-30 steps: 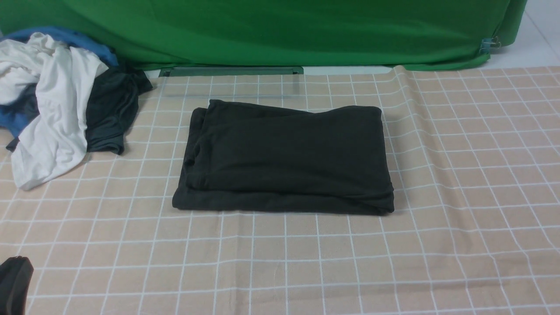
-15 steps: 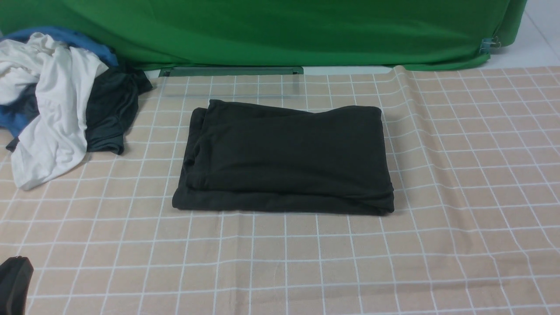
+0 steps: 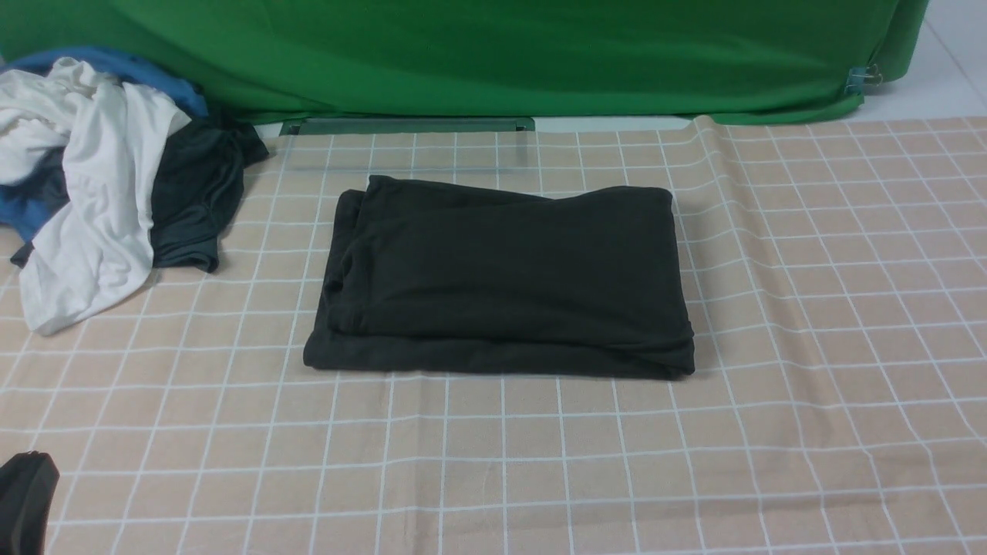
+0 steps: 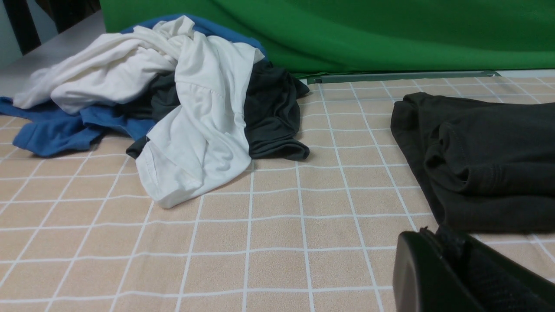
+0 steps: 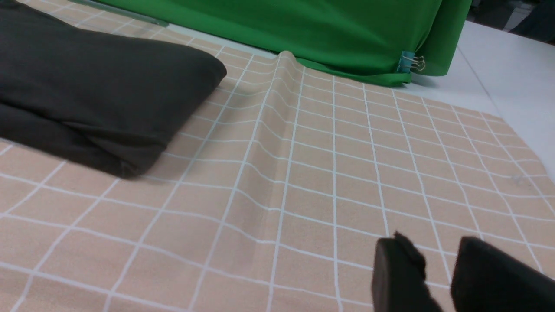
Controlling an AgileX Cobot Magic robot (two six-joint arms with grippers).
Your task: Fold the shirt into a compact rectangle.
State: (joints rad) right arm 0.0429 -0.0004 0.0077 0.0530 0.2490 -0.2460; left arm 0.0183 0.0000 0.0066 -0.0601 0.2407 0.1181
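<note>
**Black shirt lies folded mid-surface, both arms drawn back**

Black cotton, folded into a rough rectangle, is the shirt [image 3: 505, 277] in the front view, resting at the middle of the surface [image 3: 833, 324], nearer its far edge than the near one. Its layers are stacked unevenly along the left side. A checked beige cloth covers the surface, with a ridge running down it right of the shirt. At the far left corner sits a heap: a white garment [image 3: 92, 208], a blue garment [image 3: 23, 212] and a dark grey garment [image 3: 193, 200], tangled together. Only a dark sliver of the left gripper [image 3: 27, 501] shows at the near left corner.

The left wrist view shows the shirt's [image 4: 481, 160] left side, cut off by the frame, and the heap well apart from it. The left gripper's [image 4: 451, 277] fingers are pressed together, empty, well away from the shirt.

In the right wrist view the shirt's [image 5: 95, 91] right corner appears. The right gripper's [image 5: 438, 273] fingers stand a little apart over bare cloth, holding nothing.
</note>
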